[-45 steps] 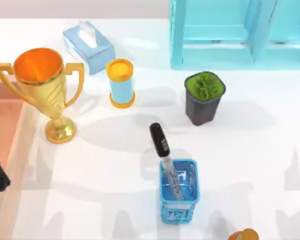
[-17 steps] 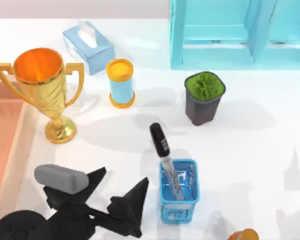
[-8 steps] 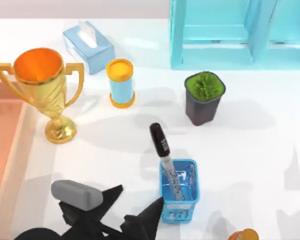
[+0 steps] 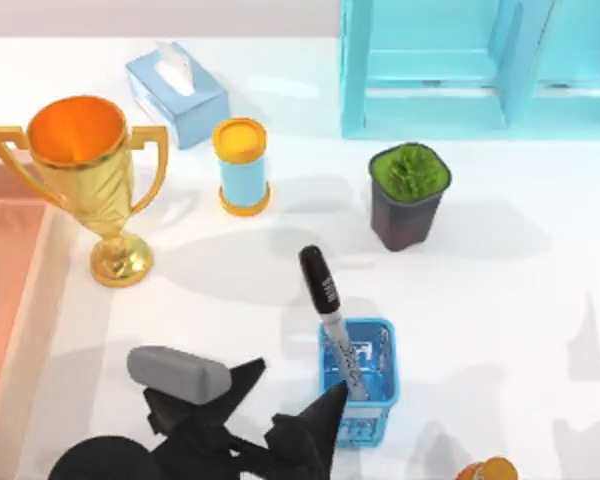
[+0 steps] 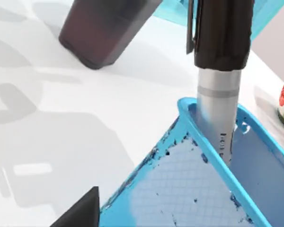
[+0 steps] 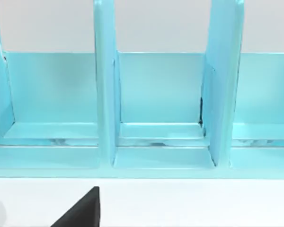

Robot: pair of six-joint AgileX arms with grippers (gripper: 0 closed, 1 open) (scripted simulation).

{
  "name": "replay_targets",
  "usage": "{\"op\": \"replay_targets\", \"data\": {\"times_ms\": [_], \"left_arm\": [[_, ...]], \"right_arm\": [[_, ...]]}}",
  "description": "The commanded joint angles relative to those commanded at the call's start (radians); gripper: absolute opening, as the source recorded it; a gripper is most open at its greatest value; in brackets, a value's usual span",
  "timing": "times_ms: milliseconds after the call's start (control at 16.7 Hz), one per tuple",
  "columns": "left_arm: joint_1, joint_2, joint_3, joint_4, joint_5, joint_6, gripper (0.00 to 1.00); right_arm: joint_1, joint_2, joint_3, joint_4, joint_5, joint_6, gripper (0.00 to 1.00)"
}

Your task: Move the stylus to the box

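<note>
Already the stylus (image 4: 332, 318) stands tilted in the small blue basket (image 4: 382, 398) near the front middle of the table (image 4: 500, 300), silvery barrel inside and black cap leaning out toward the blue-and-orange cylinder. Just left of the basket, the left claw (image 4: 292, 398) hovers at the front edge with its two dark fingers spread and nothing between them. Whether the right claw (image 6: 80, 210), facing the light-blue shelf (image 6: 156, 109), is spread or pressed together I cannot tell.
</note>
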Motion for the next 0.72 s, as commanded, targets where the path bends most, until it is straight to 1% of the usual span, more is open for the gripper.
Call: {"op": "replay_targets", "data": {"times_ms": [360,480,720], "left_arm": [[0.086,0.222,0.258,-0.025,0.088,0.018,1.00],[0.103,0.260,0.298,-0.030,0.105,0.021,1.00],[0.105,0.264,0.301,-0.031,0.107,0.022,1.00]], "right_arm": [[0.000,0.000,0.000,0.000,0.000,0.000,1.00],[0.000,0.000,0.000,0.000,0.000,0.000,1.00],[0.000,0.000,0.000,0.000,0.000,0.000,1.00]]}}
